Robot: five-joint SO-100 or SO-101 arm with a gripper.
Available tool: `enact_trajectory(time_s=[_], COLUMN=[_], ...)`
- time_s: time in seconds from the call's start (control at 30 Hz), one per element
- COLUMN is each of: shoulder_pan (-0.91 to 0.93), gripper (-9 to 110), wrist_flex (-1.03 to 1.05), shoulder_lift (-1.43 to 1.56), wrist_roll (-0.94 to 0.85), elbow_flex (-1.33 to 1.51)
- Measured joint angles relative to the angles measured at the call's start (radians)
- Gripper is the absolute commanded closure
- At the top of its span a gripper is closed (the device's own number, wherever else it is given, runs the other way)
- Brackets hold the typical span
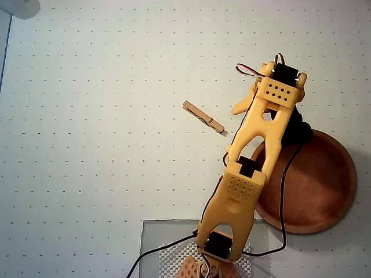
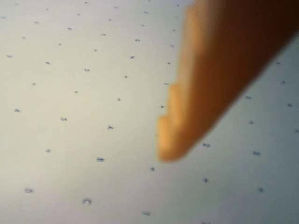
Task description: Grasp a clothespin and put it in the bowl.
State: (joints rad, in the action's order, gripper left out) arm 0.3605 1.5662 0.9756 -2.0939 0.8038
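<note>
Your pincer point(image 1: 240, 107) hung above the worktop point(image 1: 93, 145) near the upper right of the overhead view, at the far end of the yellow arm point(image 1: 243, 185), which reached up from its base at the bottom edge. From above only one yellow finger point(image 1: 242, 104) showed, jutting to the left of the wrist block, so you could not tell whether the pincer was apart or together. The wrist view gave no help either: a single blurred orange finger point(image 2: 187, 126) came in from the upper right, pointing down and left over bare dotted surface, with nothing between or beside it. The clothespin point(image 1: 203, 117) lay flat on the worktop just left of that finger in the overhead view, slanting from upper left to lower right, its lower end near the arm but apart from it. The bowl point(image 1: 322, 185) sat to the right of the arm at the lower right, its left rim partly hidden under the arm and a black cable point(image 1: 283, 191) crossing it. A clear mat point(image 1: 156, 231) lay under the base.
</note>
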Motion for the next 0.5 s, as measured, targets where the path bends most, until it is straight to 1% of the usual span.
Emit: enact_trajectory(time_s=[0.1,0.2,0.33,0.4,0.5], shoulder_pan=[-0.006,0.003,-0.006,-0.006,-0.034], gripper=[59,59,58,58,59], wrist_flex=[0.011,0.064,0.141,0.144,0.130], shoulder_lift=[0.000,0.000,0.000,0.000,0.000], wrist_roll=[0.000,-0.023,-0.132,-0.183,-0.210], elbow_flex=[0.000,0.000,0.000,0.000,0.000])
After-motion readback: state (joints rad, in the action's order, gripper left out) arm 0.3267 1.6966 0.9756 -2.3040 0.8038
